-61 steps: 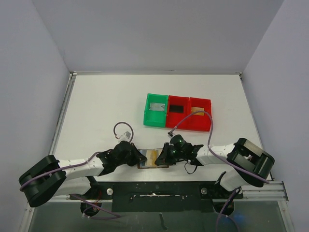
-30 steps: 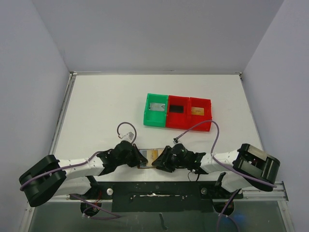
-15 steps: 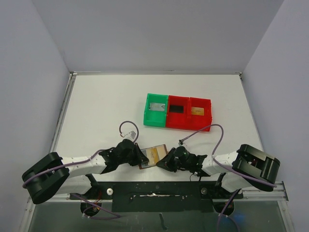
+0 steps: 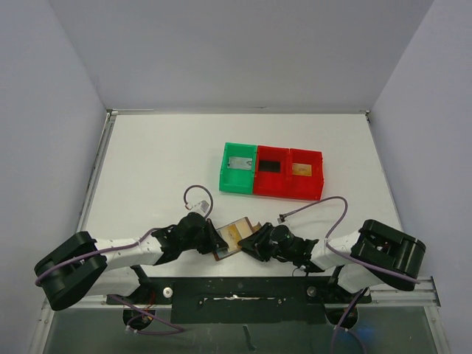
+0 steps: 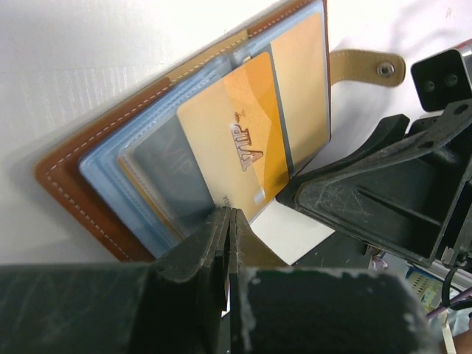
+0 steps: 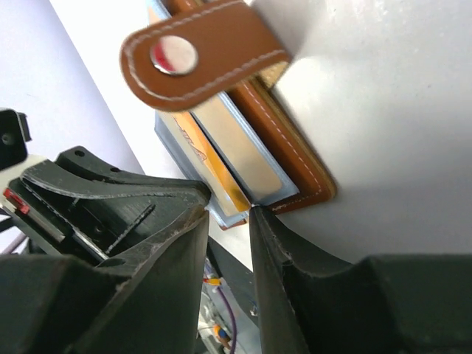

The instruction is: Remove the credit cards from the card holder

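Tracking the change: the wallet (image 4: pixel 236 234) now sits skewed on the worktop (image 4: pixel 147 169) with its far corner swung away from the arm bases. Two seconds back it lies square to the near edge. Over that span the left pincer (image 5: pixel 227 215) shifts only slightly. The right pincer (image 4: pixel 255 243) comes from the wallet's far-right side down low against its right edge. My read: the pair is bracing and re-aiming the wallet, and the pull has not started yet.

At the left pincer the fingers are closed to a hairline, tips on the near edge of the open wallet, apparently pinching it there. The orange card (image 5: pixel 236 147) lies just beyond those tips, half tucked under the clear sleeve (image 5: pixel 158 177). The tab (image 6: pixel 199 55) hangs loose off the wallet's right side.

At the right pincer the jaws stand a narrow gap apart, with the sleeve corner and the orange card's edge right at the mouth. Cannot tell whether it is clamped or only touching.

Further back and well apart, the green tray (image 4: pixel 223 177) holds a grey card (image 4: pixel 237 164). The red tray (image 4: pixel 287 195) holds a black card (image 4: pixel 271 165) and a gold-coloured item (image 4: pixel 301 170). I judge the orange card the last one left to pull.
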You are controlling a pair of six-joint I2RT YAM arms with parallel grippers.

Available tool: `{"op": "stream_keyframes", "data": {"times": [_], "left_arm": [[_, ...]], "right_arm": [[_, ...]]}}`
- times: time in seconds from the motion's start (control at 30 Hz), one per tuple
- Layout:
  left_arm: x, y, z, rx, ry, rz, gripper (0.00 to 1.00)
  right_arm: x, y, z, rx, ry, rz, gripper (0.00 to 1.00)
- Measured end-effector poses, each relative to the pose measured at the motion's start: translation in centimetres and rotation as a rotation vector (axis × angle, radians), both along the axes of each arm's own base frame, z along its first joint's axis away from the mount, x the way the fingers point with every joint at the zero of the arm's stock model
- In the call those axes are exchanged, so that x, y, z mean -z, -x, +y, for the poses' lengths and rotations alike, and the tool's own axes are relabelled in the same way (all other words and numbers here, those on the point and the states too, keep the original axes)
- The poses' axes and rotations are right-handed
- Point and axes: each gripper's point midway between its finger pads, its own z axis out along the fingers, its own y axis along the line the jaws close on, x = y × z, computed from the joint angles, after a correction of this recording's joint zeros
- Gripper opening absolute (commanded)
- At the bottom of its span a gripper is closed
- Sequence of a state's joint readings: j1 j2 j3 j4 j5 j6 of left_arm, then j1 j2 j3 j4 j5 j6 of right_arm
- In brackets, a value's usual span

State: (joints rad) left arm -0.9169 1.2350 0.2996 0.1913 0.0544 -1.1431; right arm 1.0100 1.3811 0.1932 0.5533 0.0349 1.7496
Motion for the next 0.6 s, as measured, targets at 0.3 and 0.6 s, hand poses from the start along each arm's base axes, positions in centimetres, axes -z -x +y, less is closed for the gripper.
{"op": "stream_keyframes", "data": {"times": [0.3,0.6], "left_arm": [[0.0,0.2,-0.2,0.014,0.006,0.007,0.0],[0.0,0.2,-0.4,0.018,0.01,0.008,0.0]], "right_arm": [[0.4,-1.1,0.1,0.055,-0.037,0.026,0.16],[0.8,-1.9,-0.1,0.039,-0.004,0.018,0.0]]}}
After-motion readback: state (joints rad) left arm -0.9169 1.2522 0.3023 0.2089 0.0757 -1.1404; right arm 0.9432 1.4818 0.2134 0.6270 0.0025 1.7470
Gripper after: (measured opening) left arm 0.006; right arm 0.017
